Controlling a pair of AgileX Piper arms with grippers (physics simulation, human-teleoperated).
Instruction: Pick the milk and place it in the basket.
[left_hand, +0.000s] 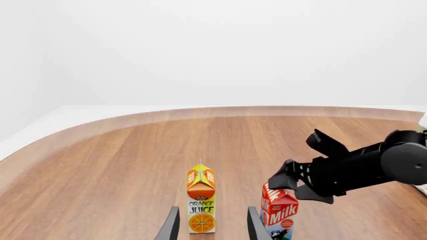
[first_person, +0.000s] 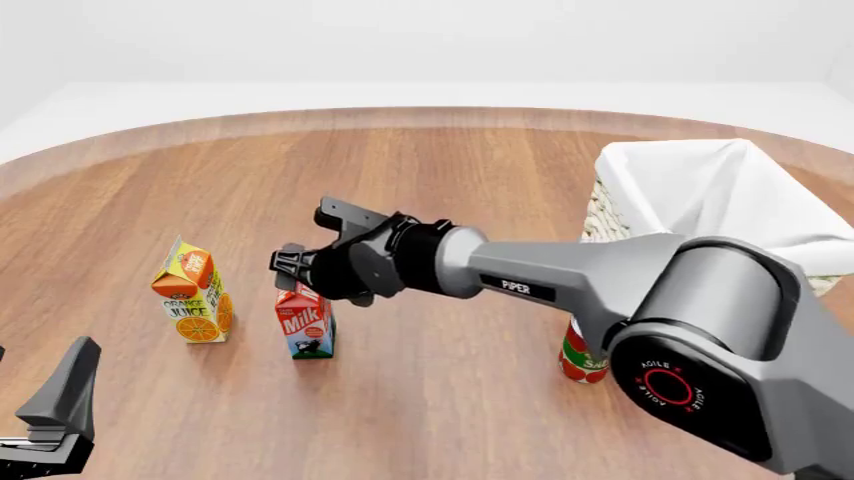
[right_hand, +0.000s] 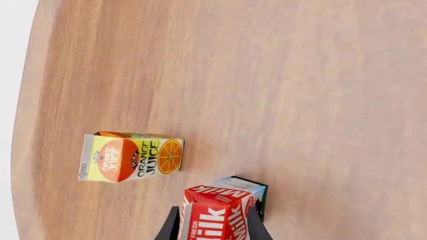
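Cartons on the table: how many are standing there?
2. The orange juice carton stands at the left; the milk stands beside it, under the right claw. None seems hidden.

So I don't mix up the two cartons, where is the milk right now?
In the front view the milk stands upright on the table's left half, just right of the orange juice carton, with the right gripper at its gabled top.

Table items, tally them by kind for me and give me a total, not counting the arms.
Cartons: 2, the milk and the juice
Baskets: 1, the basket
Cans: 1, a red can partly hidden behind the right arm
Total: 4
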